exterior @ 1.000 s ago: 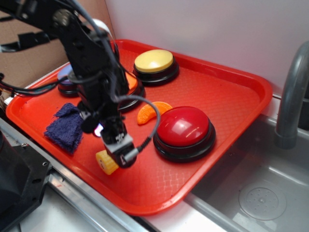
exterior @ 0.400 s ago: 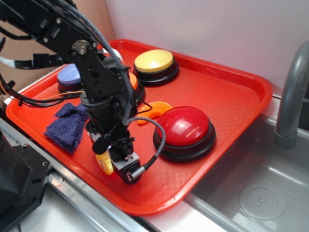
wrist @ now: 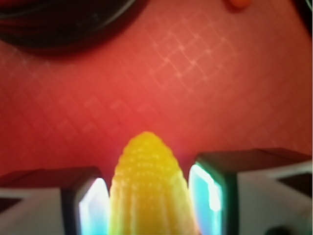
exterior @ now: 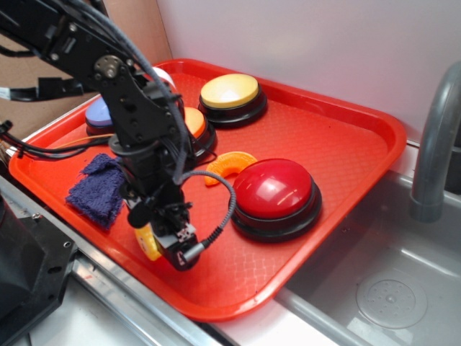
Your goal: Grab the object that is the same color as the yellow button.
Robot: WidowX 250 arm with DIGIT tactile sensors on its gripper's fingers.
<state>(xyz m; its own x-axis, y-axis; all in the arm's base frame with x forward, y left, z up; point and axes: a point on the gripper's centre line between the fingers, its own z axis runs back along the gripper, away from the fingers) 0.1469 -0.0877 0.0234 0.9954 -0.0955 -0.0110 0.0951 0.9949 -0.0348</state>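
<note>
Gripper (exterior: 155, 234) now lower/left astride corn (wrist: 148, 188) (tip fwd, axis along fingers).

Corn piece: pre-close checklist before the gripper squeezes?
1. Corn cob sits between the fingers: ok.
2. Target colour matches the yellow button: ok.
3. Gripper low on the red tray: ok.
4. Pads touching the corn: ok, both meet its sides in the wrist view.
5. Orange slice and red button outside the jaws: ok.
</note>
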